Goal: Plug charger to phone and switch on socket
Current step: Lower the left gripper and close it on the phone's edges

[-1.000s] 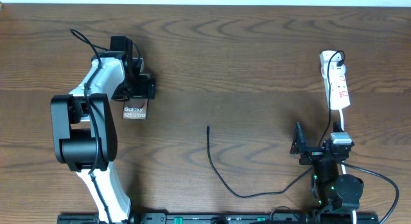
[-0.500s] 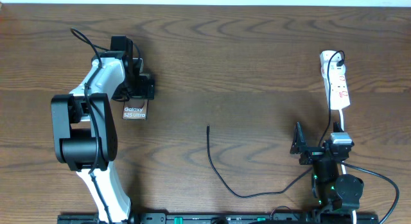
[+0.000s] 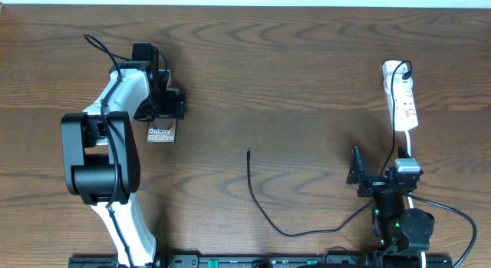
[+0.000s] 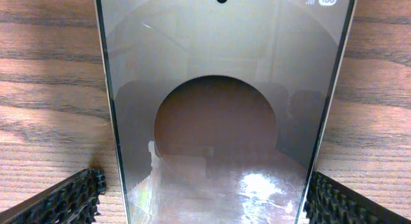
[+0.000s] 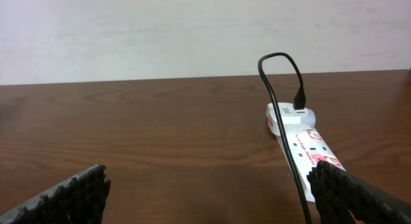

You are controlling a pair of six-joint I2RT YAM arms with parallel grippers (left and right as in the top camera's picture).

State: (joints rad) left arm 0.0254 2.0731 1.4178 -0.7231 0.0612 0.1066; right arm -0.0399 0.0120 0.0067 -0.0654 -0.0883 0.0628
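1. Your left gripper (image 4: 204,185) is spread wide. Its fingers (image 4: 77,195) straddle the middle of the phone (image 4: 221,108), each just clear of an edge.
2. The phone lies flat at the left of the table (image 3: 307,68) in the overhead view.
3. Your right gripper (image 5: 207,179) is also wide and holds nothing, raised at the lower right.
4. The socket (image 3: 403,99) lies at the upper right, ahead of that gripper.
5. The charger (image 3: 248,172) curves across the lower middle, with its tip free and well apart from the phone.
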